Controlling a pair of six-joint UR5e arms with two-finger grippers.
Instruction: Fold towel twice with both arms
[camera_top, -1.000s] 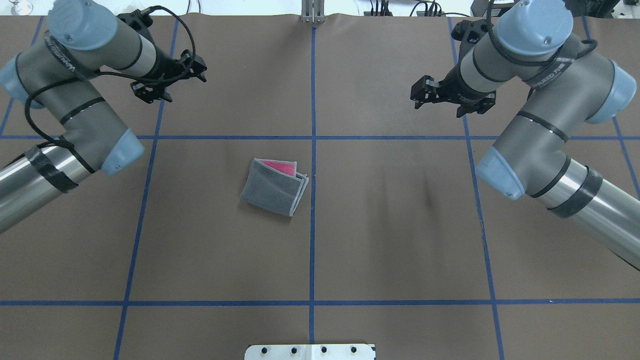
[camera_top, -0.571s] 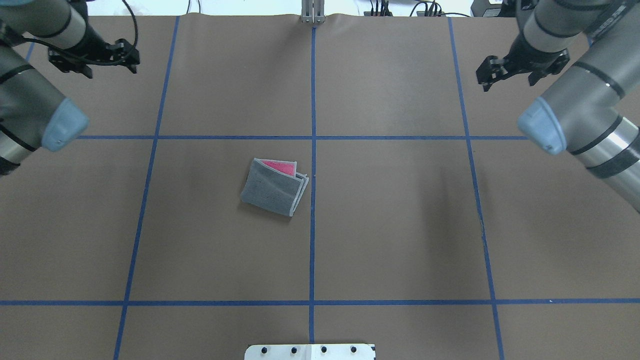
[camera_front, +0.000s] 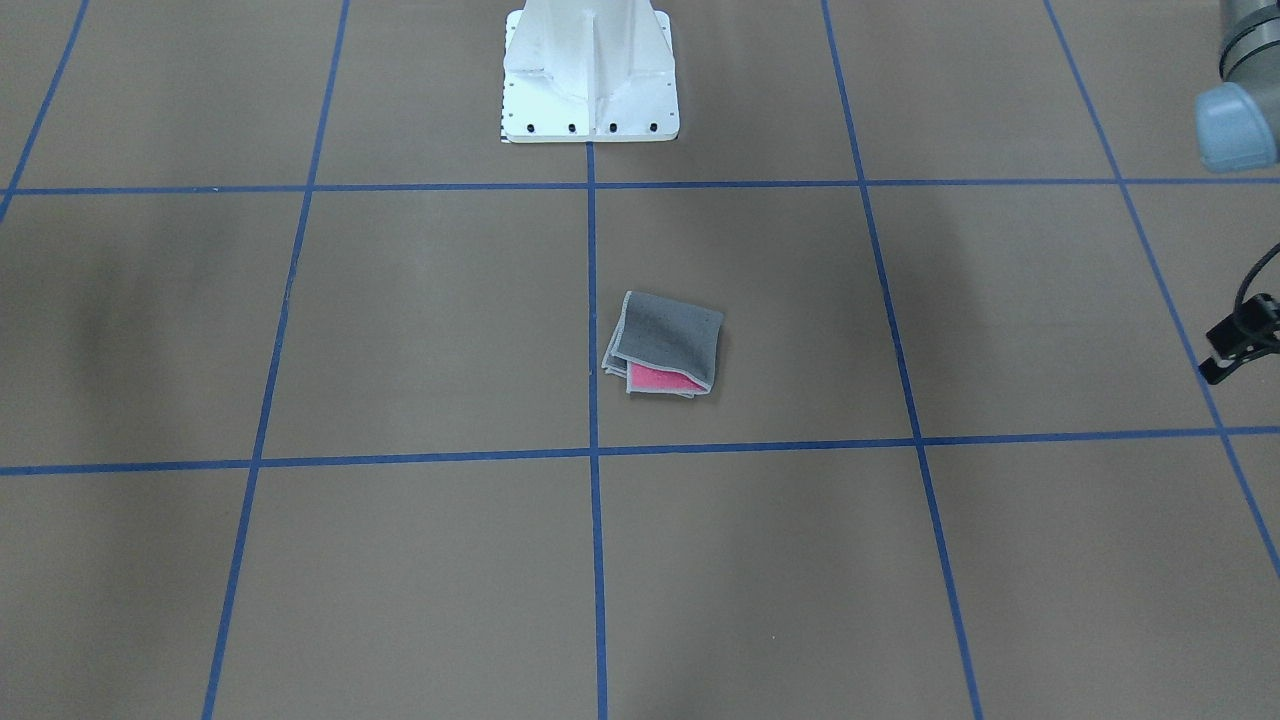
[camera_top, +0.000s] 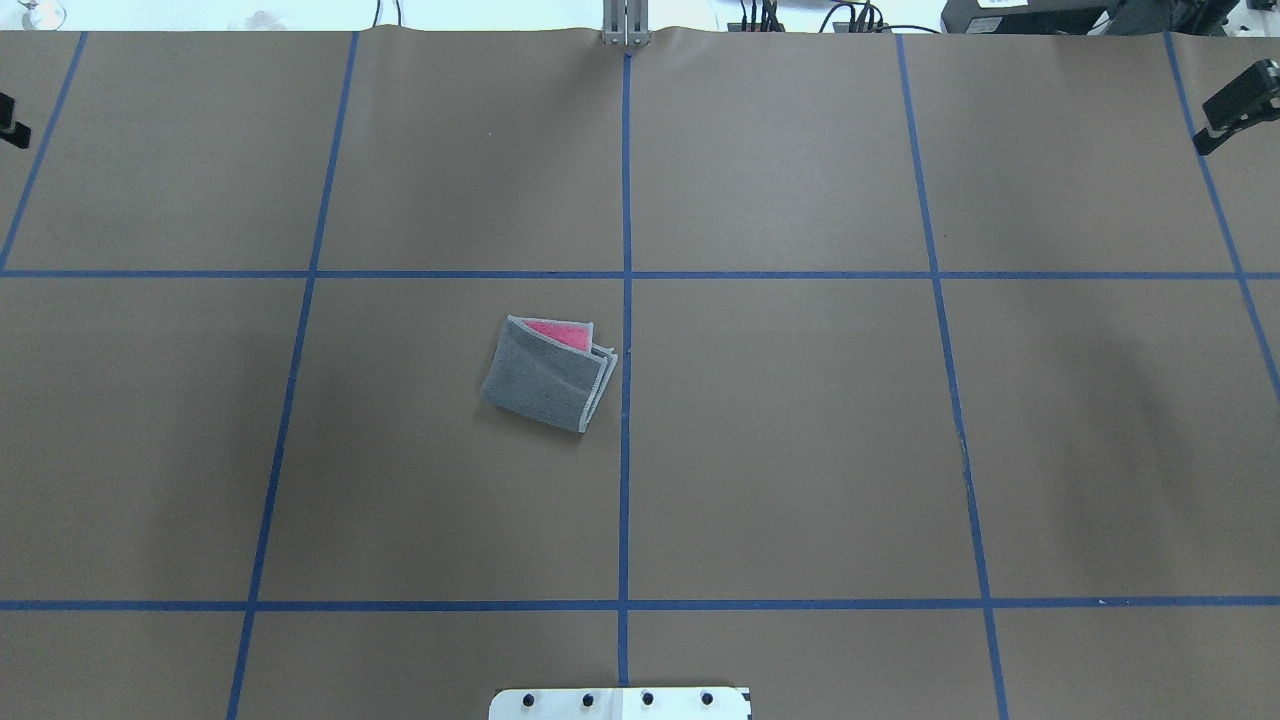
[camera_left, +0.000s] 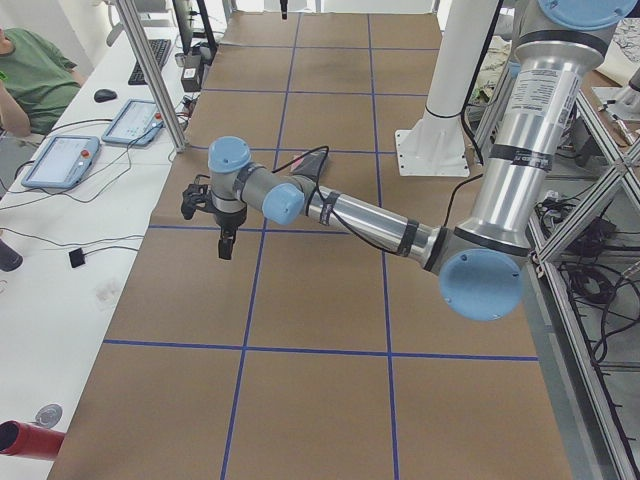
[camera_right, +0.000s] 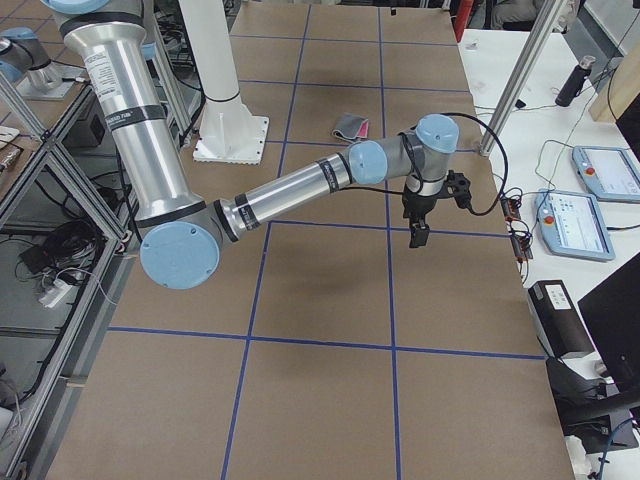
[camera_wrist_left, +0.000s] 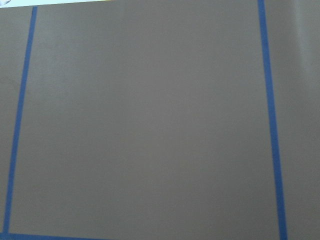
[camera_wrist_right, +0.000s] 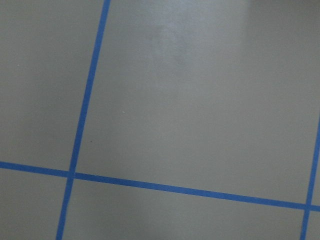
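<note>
The towel (camera_top: 548, 373) lies folded small on the brown table, just left of the centre tape line, grey face up with a pink strip showing at its far edge. The front-facing view shows the towel (camera_front: 663, 345) too, and it sits far off in the right side view (camera_right: 350, 127). Nothing touches it. Both arms are swung out wide. Only a scrap of the left gripper (camera_top: 8, 120) and of the right gripper (camera_top: 1238, 102) shows at the overhead edges. The left gripper (camera_left: 224, 243) and right gripper (camera_right: 418, 234) hang over bare table; I cannot tell whether they are open or shut.
Blue tape lines (camera_top: 625, 300) grid the brown table. The white pedestal base (camera_front: 590, 75) stands at the robot's side. Tablets (camera_left: 60, 160) and cables lie on the white desk beyond the far edge, where a person (camera_left: 30, 75) sits.
Both arms have swung outward to the table's ends and almost left the overhead view. The towel has not moved.
</note>
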